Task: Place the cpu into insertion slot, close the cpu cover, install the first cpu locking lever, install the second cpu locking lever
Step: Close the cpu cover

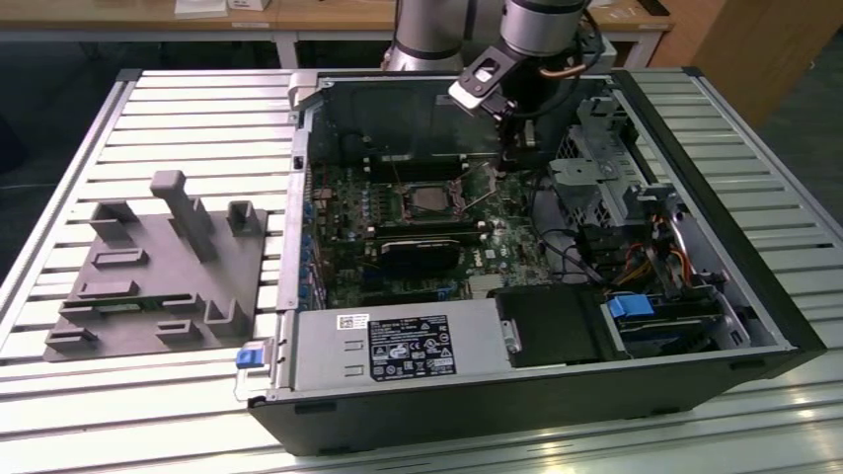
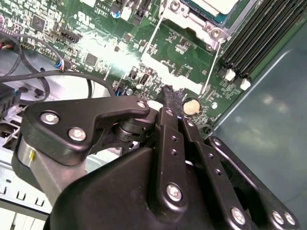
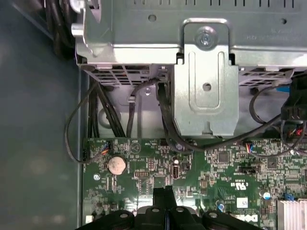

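Cpu (image 1: pixel 421 203) lies at the centre of the exterior view, pale face up, seated in the insertion slot (image 1: pixel 395 204). The cpu cover (image 2: pixel 195 23), at the top of the second wrist view, still stands open. The two thin locking levers (image 2: pixel 152 40) appear to stand unlatched, so both lever steps seem left. Just to the right, the gripper (image 1: pixel 515 161) hangs over the green board (image 3: pixel 144 172), fingertips pressed together with nothing visibly pinched.

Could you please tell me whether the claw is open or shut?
Shut: in both wrist views the claw shows fingers pressed together, no gap.
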`<state>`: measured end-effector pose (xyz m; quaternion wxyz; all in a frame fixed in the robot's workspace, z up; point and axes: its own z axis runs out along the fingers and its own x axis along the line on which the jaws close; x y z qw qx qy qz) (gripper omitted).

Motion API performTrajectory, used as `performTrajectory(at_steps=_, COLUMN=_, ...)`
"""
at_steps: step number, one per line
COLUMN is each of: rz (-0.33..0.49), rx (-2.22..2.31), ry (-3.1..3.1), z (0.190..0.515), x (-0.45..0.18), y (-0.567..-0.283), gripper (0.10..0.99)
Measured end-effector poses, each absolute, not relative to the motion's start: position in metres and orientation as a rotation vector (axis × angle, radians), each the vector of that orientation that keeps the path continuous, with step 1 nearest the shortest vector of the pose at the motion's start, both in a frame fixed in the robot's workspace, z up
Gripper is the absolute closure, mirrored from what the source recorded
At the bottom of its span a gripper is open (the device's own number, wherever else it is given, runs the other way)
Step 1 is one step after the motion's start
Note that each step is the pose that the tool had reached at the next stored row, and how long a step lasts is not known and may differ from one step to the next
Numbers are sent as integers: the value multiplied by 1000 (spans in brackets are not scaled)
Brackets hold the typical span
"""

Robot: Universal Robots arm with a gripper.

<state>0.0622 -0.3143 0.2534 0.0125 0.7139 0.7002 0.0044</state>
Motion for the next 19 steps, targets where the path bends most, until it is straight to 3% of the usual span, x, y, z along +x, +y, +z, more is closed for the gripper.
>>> performTrajectory(at_steps=19, rz=7, rx=2227, ry=2185, z=242, x=67, y=-313, gripper=980)
